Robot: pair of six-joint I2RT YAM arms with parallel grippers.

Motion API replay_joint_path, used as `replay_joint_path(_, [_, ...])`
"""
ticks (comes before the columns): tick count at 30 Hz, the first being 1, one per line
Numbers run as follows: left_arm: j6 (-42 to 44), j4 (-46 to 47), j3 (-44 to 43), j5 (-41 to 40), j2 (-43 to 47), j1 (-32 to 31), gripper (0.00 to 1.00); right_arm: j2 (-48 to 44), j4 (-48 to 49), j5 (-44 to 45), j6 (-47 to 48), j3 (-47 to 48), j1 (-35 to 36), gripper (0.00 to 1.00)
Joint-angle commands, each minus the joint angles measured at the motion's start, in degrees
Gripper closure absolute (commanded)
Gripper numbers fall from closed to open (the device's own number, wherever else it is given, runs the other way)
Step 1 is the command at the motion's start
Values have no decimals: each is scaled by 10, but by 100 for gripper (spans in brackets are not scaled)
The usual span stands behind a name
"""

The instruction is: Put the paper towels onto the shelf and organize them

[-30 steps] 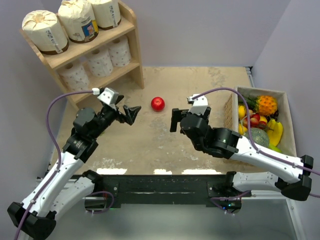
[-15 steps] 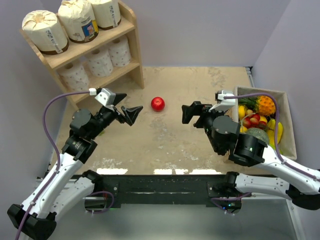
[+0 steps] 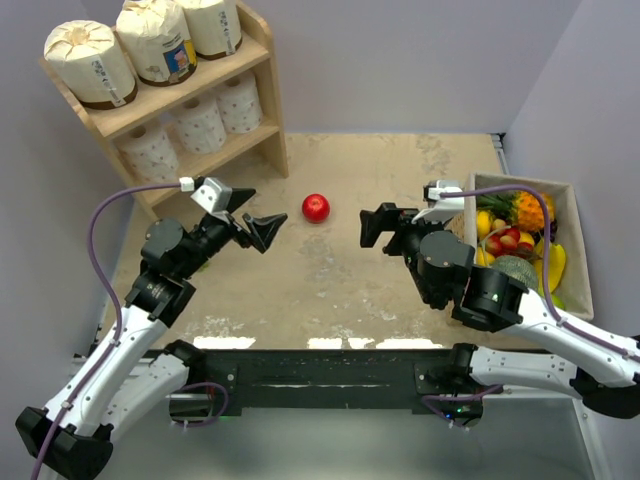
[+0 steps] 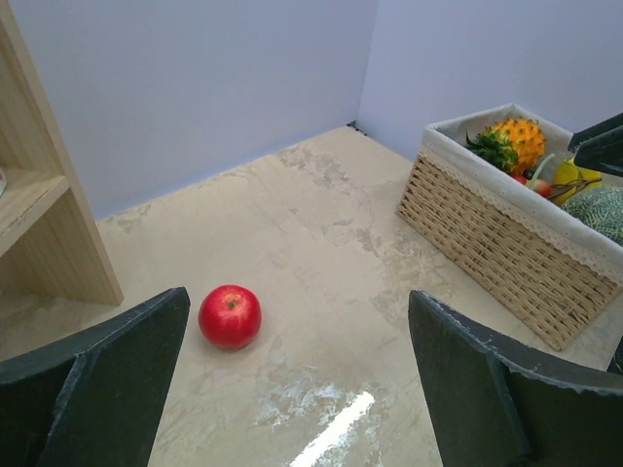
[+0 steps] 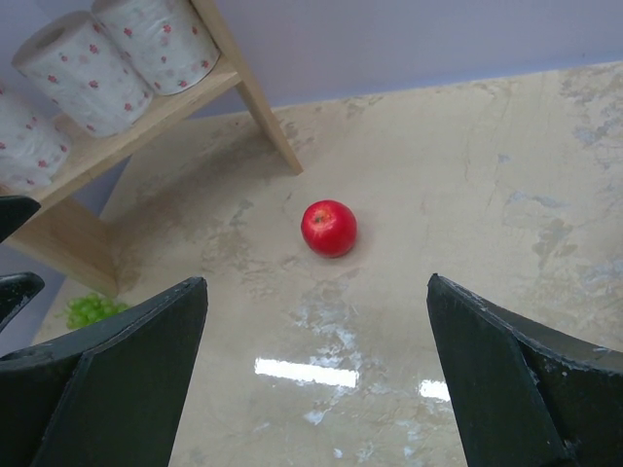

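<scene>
All the paper towels stand on the wooden shelf at the far left. Three cream-wrapped rolls line the top tier. Three white dotted rolls fill the tier below, and they show again in the right wrist view on the shelf. My left gripper hovers open over the table just right of the shelf, with nothing between its fingers. My right gripper is open and empty too, pointing left toward the shelf from mid-table.
A red apple lies on the table between the two grippers, a little beyond them. A wicker basket of fruit stands at the right edge. Something small and green lies by the shelf foot.
My right arm has risen and turned a little, and its gripper now faces left at the apple. My left gripper shifted only slightly. Both stayed open.
</scene>
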State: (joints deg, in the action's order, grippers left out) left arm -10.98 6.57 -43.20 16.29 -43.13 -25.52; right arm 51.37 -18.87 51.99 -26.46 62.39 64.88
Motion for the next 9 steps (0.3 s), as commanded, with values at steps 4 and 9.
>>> replay_joint_path(4, [-9, 36, 4, 8, 0, 3, 0, 6, 13, 18, 0, 8, 2, 1])
replay_joint_path(9, [-11, 36, 5, 12, 0, 3, 0, 4, 17, 18, -7, -2, 2, 1])
